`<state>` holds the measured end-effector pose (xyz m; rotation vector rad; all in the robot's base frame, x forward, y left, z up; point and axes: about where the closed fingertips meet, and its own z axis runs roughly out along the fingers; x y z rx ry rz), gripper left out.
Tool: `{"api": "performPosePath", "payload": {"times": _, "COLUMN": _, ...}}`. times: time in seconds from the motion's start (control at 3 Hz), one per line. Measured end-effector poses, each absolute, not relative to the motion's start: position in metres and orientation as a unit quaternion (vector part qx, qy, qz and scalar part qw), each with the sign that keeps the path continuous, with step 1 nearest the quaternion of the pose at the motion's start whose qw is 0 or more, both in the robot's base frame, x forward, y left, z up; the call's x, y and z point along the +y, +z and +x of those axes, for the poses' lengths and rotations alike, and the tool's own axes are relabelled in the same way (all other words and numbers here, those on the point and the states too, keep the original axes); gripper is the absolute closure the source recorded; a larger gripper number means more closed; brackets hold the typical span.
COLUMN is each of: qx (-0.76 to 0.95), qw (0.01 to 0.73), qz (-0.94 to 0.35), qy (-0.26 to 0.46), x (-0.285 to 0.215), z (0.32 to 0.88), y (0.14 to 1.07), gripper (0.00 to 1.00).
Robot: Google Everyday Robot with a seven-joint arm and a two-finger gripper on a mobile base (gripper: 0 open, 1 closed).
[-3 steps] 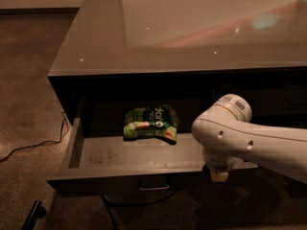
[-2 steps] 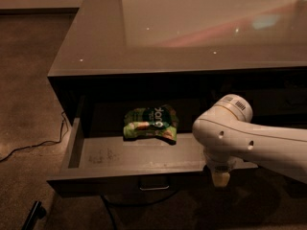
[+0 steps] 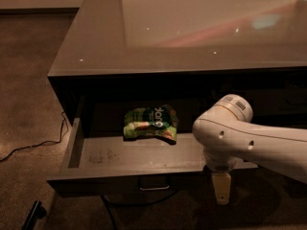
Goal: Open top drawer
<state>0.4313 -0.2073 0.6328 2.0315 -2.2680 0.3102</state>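
Observation:
The top drawer [image 3: 144, 157] stands pulled out from under the glossy counter, its scuffed grey floor showing. Its front panel carries a small rectangular pull [image 3: 154, 183] at the centre. A green snack bag [image 3: 150, 124] lies on the drawer floor toward the back. My white arm [image 3: 249, 140] reaches in from the right, and my gripper [image 3: 221, 188] hangs just in front of the drawer's front panel, right of the pull. Only one pale finger of it shows below the wrist.
The counter top [image 3: 192, 28] is a wide reflective slab above the drawer. A black cable [image 3: 33, 143] trails over the speckled floor at the left. A dark object [image 3: 34, 213] lies at the lower left. Another dark drawer front sits under the counter at the right.
The gripper has opened wider in front of the drawer's front panel. The drawer and the bag have not moved.

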Motion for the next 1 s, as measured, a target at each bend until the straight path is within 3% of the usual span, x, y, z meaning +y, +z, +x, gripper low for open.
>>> {"api": "performPosePath", "payload": {"times": 1.0, "qx": -0.731, "qw": -0.040, "qz": 0.676, "qy": 0.085, "x": -0.207, "z": 0.442, "y": 0.656, "gripper": 0.00}}
